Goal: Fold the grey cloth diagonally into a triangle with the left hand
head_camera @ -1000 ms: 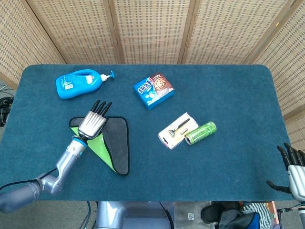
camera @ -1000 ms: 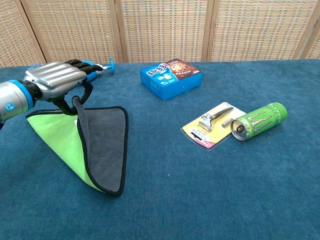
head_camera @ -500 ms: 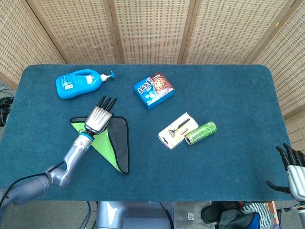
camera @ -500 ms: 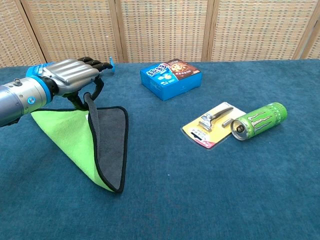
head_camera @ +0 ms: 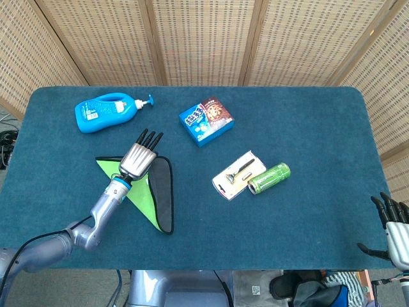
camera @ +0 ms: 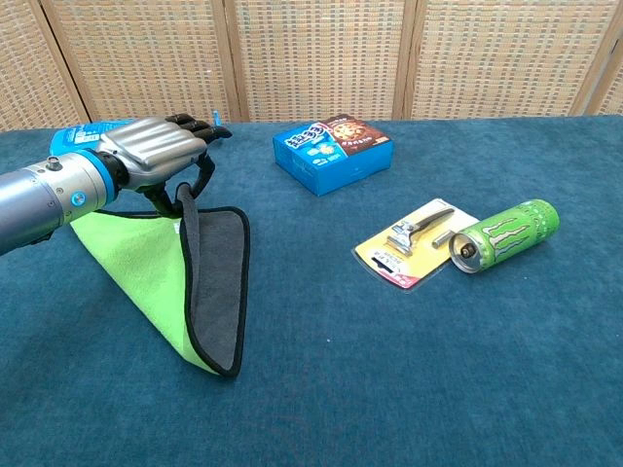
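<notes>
While green can (camera: 503, 234) shows Monster claw mark, writing on blue box (camera: 331, 153) is Chinese. Left hand (camera: 156, 154) palm-down, fingers (head_camera: 148, 137) extended, pinches raised corner of grey cloth (camera: 216, 282); cloth lies front-left on table (head_camera: 307, 121), green underside up. Right hand (head_camera: 395, 230) off table corner, fingers apart, holding nothing. Blue pump bottle (head_camera: 108, 111) behind cloth; razor pack (camera: 417, 242) just beside can.

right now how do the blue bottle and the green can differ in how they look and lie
The blue bottle is plastic with a pump top and lies at the table's far left; the green can is a smaller metal cylinder right of centre. The bottle lies alone; the can lies right beside the razor pack. Both lie on their sides.
</notes>
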